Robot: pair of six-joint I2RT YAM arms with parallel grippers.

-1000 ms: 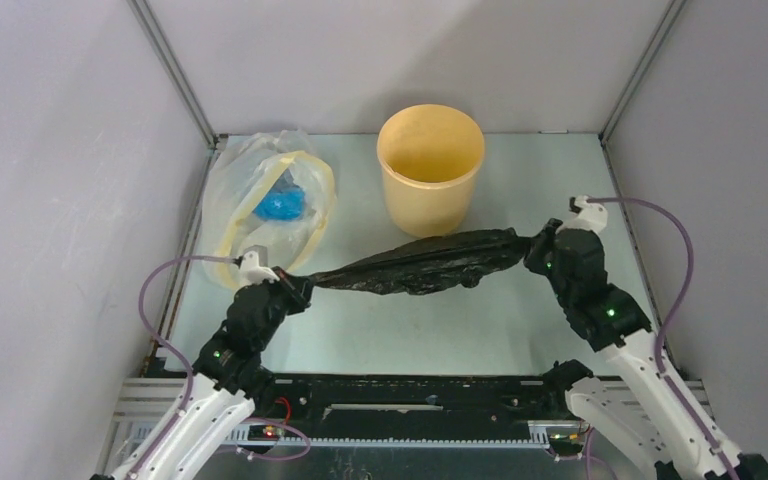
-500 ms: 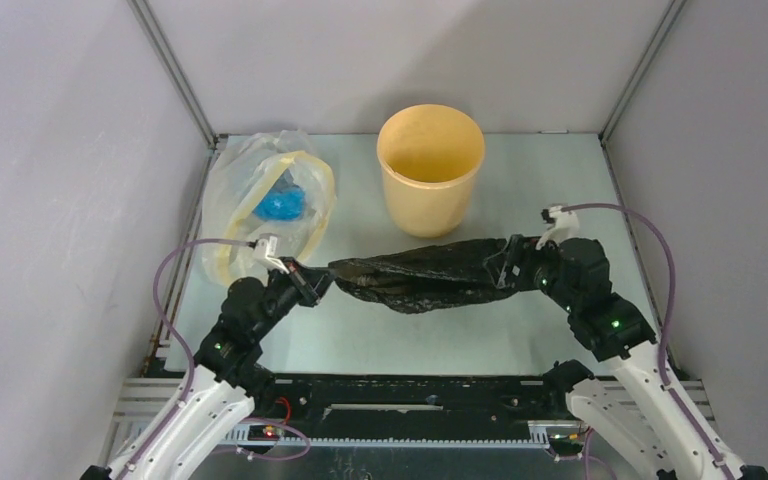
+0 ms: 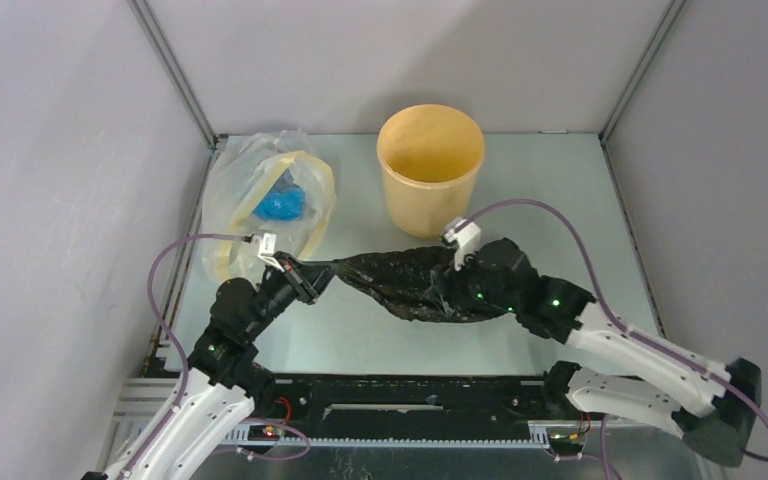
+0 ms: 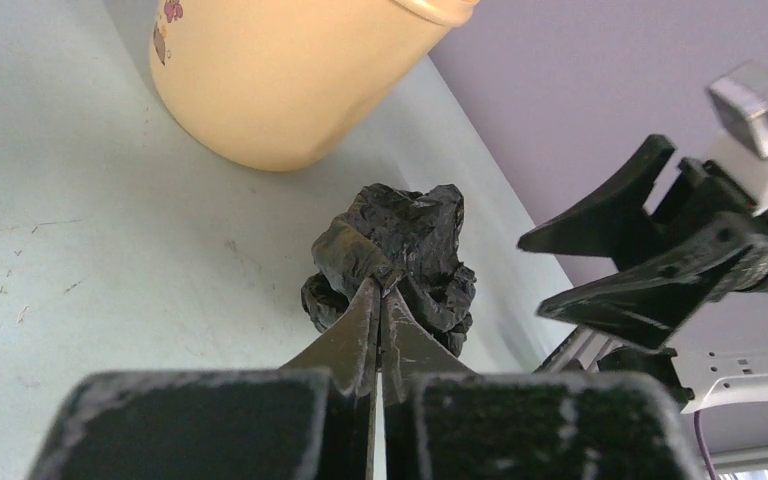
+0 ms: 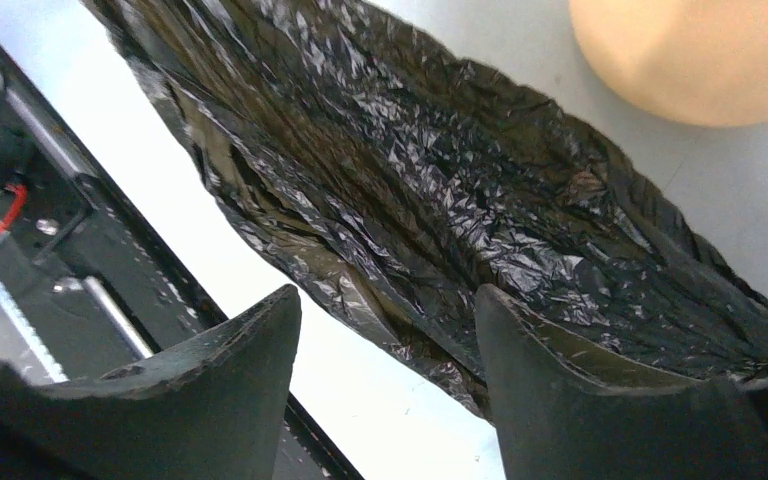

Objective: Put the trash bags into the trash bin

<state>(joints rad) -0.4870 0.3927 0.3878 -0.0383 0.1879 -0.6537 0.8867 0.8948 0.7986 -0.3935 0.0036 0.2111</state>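
Note:
The black trash bag (image 3: 400, 280) hangs crumpled over the table in front of the yellow-orange trash bin (image 3: 430, 170). My left gripper (image 3: 310, 277) is shut on the bag's left end; in the left wrist view the gripper (image 4: 380, 288) pinches a bunched wad of the bag (image 4: 400, 240), with the bin (image 4: 280, 70) behind. My right gripper (image 3: 440, 293) is open over the bag's middle and near edge. In the right wrist view the gripper (image 5: 385, 300) is spread wide, the bag (image 5: 410, 170) is just ahead of it, and the bag's edge is by the right finger. It also shows open in the left wrist view (image 4: 532, 275).
A clear bag with a pale-yellow band and a blue lump (image 3: 265, 205) lies at the back left beside the bin. Grey walls close in the table on three sides. A black rail (image 5: 110, 250) runs along the near edge.
My right gripper has let go of the bag's right end, opened, and swung left over the bag's middle. The bag has gone slack and bunched up. My left gripper has shifted only a little.

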